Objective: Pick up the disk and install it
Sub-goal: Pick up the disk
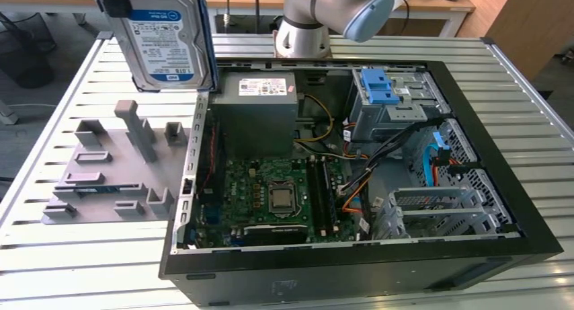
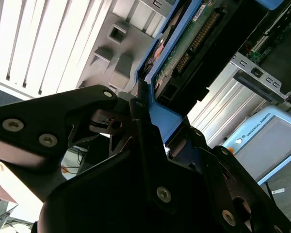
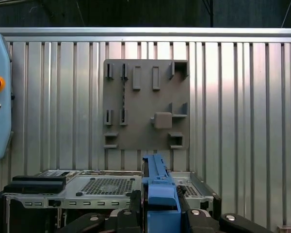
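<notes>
The gripper (image 2: 144, 114) is closed on the blue carrier edge of the disk (image 1: 166, 44), holding it upright in the air. It hangs above the grey fixture plate (image 1: 107, 172) (just beside the open computer case (image 1: 359, 259)), label facing the exterior view

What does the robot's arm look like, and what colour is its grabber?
The arm is made of round silver-grey tubes, with a light-blue cap on one joint. The gripper is black and angular, built from flat linked bars dotted with small shiny silver screws.
</notes>
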### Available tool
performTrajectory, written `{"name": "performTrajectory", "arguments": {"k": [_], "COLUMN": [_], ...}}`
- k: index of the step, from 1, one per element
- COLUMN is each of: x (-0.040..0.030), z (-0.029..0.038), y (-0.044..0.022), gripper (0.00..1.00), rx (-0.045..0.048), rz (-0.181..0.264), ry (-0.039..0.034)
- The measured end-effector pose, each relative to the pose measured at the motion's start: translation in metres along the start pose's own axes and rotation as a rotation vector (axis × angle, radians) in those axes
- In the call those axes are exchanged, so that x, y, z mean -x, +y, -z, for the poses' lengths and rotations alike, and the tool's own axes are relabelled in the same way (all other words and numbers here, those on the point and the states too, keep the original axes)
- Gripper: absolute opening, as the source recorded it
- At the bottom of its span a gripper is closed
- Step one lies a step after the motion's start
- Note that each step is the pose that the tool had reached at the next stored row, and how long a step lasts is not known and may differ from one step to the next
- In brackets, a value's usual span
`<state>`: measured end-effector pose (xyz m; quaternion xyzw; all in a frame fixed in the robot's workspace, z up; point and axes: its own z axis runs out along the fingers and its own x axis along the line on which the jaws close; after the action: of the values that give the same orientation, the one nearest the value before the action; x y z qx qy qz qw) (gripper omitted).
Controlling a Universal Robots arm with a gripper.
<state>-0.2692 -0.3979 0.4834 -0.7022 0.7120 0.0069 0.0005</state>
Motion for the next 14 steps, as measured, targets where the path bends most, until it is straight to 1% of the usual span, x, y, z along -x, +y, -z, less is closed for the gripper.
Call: {"name": "performTrajectory", "arguments": {"k": [14], "x": [-0.0069], "z": [0.0002], "y": [-0.0179], "gripper": [0.36], "rx": [0.0001], "rz": [0.0], "ry": [0.0]}}
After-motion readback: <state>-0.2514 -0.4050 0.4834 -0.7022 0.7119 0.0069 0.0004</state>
